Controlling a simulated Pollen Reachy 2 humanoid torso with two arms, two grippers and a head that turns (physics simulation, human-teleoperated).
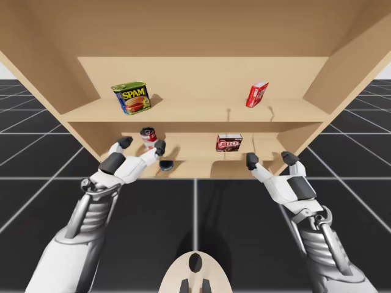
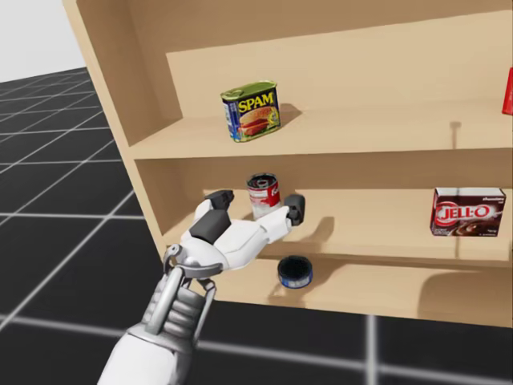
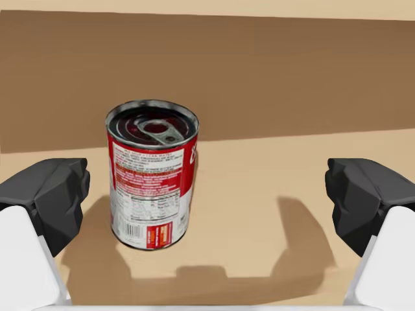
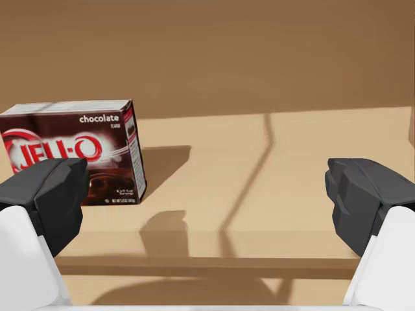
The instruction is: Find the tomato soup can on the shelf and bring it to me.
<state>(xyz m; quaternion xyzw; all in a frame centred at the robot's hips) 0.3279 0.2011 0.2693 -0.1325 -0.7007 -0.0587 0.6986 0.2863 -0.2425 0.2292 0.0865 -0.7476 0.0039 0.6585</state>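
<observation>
Standing ahead of my spread left pincer (image 3: 207,194): red-and-white barcoded can (image 3: 152,175).

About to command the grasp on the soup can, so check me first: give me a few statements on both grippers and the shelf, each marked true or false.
1. My left gripper is open, with the red and white can ahead of it, untouched. True.
2. That can lies on its side. False: it stands upright.
3. My right gripper is shut on the dark brown box. False: it is open, and the box stands ahead, apart from its fingers.
4. The blue and green tin stands on the upper shelf board, one level above the can. True.
</observation>
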